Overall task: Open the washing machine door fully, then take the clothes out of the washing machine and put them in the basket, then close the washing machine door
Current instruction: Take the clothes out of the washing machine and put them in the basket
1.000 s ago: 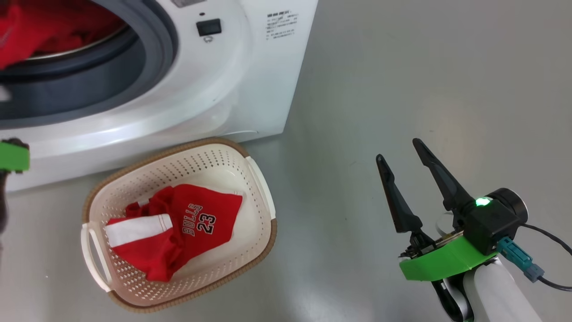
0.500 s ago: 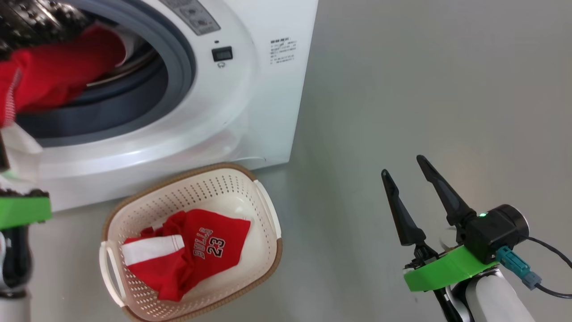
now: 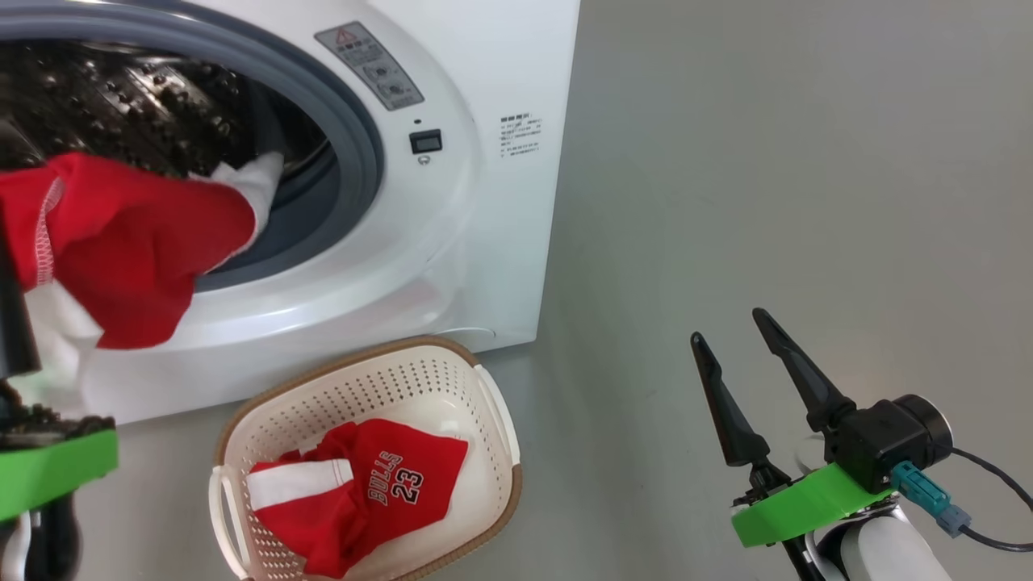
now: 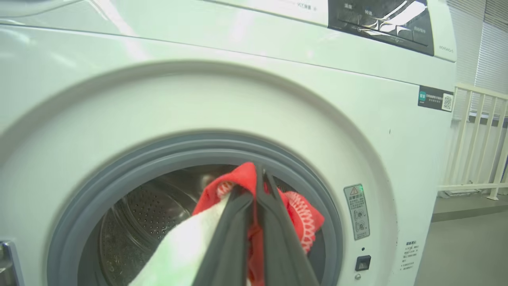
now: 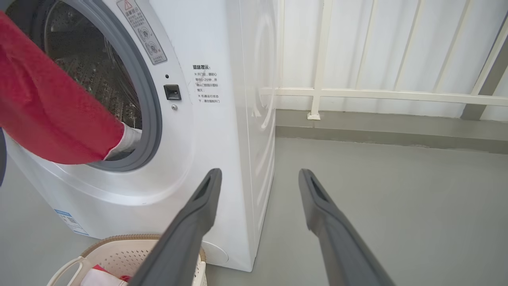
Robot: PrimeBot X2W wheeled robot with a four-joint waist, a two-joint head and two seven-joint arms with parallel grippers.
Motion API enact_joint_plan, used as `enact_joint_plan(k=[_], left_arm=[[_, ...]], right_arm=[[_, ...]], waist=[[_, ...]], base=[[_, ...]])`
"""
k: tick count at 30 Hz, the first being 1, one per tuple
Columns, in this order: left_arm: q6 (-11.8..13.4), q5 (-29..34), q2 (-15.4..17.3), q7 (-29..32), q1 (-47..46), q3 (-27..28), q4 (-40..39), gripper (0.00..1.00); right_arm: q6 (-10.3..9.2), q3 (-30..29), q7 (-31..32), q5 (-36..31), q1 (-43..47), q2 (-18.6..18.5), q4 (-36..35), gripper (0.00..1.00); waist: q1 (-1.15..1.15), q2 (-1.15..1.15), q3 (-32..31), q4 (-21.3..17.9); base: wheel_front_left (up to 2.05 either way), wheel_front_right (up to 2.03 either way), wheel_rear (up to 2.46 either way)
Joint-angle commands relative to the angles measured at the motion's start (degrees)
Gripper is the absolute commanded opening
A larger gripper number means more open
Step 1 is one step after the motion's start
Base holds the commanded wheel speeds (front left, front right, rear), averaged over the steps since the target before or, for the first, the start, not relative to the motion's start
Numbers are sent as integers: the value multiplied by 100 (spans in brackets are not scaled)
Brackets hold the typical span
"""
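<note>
- right jaws, lower right of head view: two dark fingers [image 3: 726,411] spread wide, nothing between. They hang over bare floor [image 3: 767,161], well apart from all clothes.
- left jaws, bottom centre of left wrist view: fingers [image 4: 234,242] pressed together, pinching red garment [image 4: 295,216]. Cloth bunches round the tips; white trim hangs at lower left.
- basket [image 3: 387,387], bottom centre of head view, on floor just in front of washing machine [image 3: 476,242]. Holds red jersey [image 3: 387,492], "BULLS 23" print, white stripe. That item: done.
- red garment, left side of head view: hangs across lower lip of the opening, mostly outside, white end trailing back twd the mouth. Sits up & left of basket, not over it yet.
- gasket [image 3: 367,161], grey ring round the mouth. Mouth unobstructed, so door-open step judged done.
- drum [image 3: 121,89], upper left: perforated steel. No other cloth made out inside, but part is hidden behind the garment.
- Left to do, est.: carry garment down & right to basket, release, check drum, shut washing machine door. Approx. past halfway.
- Far: white railing [image 5: 357,93], right wrist view, upper right.
</note>
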Motion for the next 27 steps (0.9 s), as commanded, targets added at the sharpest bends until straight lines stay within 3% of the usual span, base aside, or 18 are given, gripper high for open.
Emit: enact_joint_plan(k=[1,8,13,27], left_arm=[[-30,92,121,-43,81,258,-362,0],[16,72,-9,-43,405,412,-1252,0],[21,-48,-77,57,593,348,-1367,0],[-22,-471,12,25,587,-247,323,0]], right_arm=[[36,102,-35,20,-20,7,-123,100],[36,67,-35,22,4,7,-144,100],[36,65,-35,14,-16,7,-178,100],[36,134,-35,-12,-198,7,-289,100]], waist=[[0,0,-68,19],[0,0,-79,53],[0,0,29,70],[0,0,668,36]], base=[[0,0,0],[0,0,0],[0,0,0],[0,0,0]])
